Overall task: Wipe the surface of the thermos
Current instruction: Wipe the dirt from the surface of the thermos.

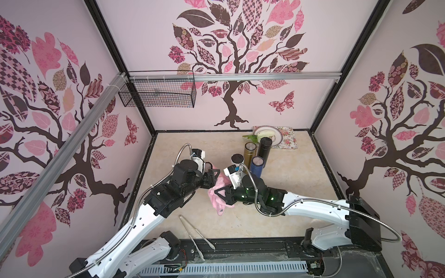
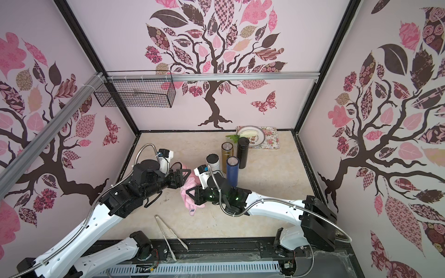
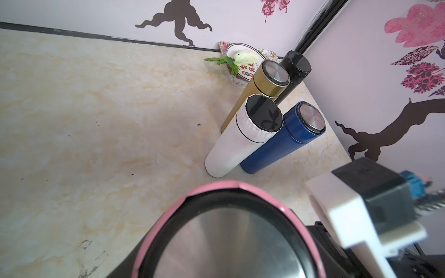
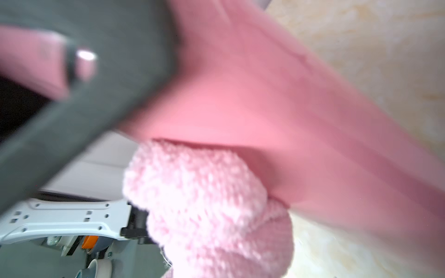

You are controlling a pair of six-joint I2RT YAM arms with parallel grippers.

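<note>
The pink thermos (image 3: 228, 240) was near the middle of the table (image 1: 289, 192), clamped in the left gripper (image 1: 212, 177), whose fingers were closed on its body. In the left wrist view all I got was its steel cap and pink rim right under the camera. Couldn't tell if its base was touching the table or not.

The right gripper (image 1: 220, 192) was pinched shut on a fluffy pink cloth (image 1: 218, 198). The right wrist view was blurry, but it showed the cloth (image 4: 204, 204) pressed up against the side of the thermos (image 4: 265, 108). In both top views the loose end of the cloth hung down toward the table.

Just behind all that stood four other flasks, upright in a tight bunch: white (image 1: 237, 160), blue (image 1: 257, 166), gold (image 1: 250, 151) and black (image 1: 265, 146). Behind those, against the back wall, was a plate (image 1: 277, 134) with some greens on it, on a floral tray (image 1: 290, 142). Tongs (image 1: 195, 231) lay at the front edge, well apart from everything. A wire basket (image 1: 159, 93) hung on the back rail.
</note>
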